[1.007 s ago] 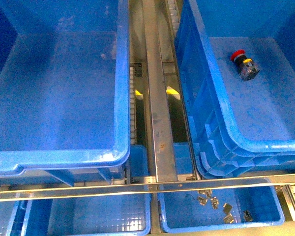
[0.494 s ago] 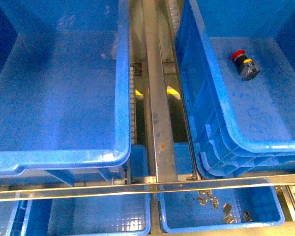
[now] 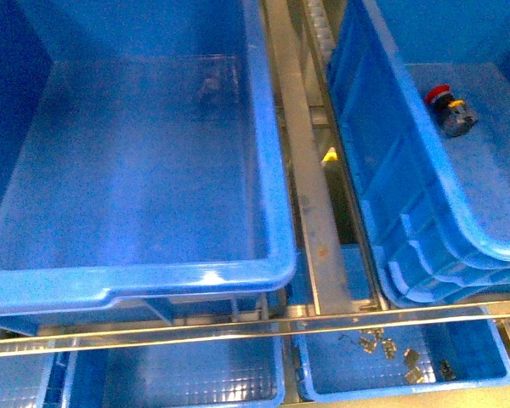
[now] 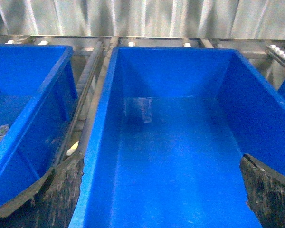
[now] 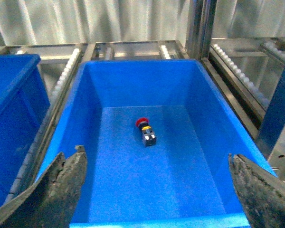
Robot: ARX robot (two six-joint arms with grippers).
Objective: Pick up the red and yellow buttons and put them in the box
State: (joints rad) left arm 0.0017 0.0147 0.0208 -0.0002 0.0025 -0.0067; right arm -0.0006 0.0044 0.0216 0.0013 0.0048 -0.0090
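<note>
The red button [image 3: 449,109] is the only task piece in plain sight. It lies on its side on the floor of the right crate [image 3: 382,170], toward the far end and clear of every wall. The right wrist view shows it the same way [image 5: 145,130], with the red cap pointing away, a yellow band behind it and the dark contact block nearest the camera.

If that crate is the box, I judge one button delivered and the rest still to fetch. No other red or yellow cap shows in any view, so how many remain cannot be read from here. A small yellow shape [image 3: 330,155] sits low in the gap beside the steel rail [image 3: 310,187] between the two crates. It may be a button, but it is too small and too hidden to tell.

The left crate [image 3: 153,279] is large and deep, and nothing lies in it. The left wrist view shows its bare blue floor. Below, at the near edge, the right-hand shallow tray [image 3: 493,374] holds a scatter of small metal clips [image 3: 389,347]. The shallow tray beside it [image 3: 276,378] shows nothing on its gridded floor.

The right end effector [image 5: 156,190] hangs above the near end of the right crate with its fingers spread wide, carrying nothing and well short of the button. The left end effector [image 4: 161,199] is likewise spread and unloaded over the left crate.
</note>
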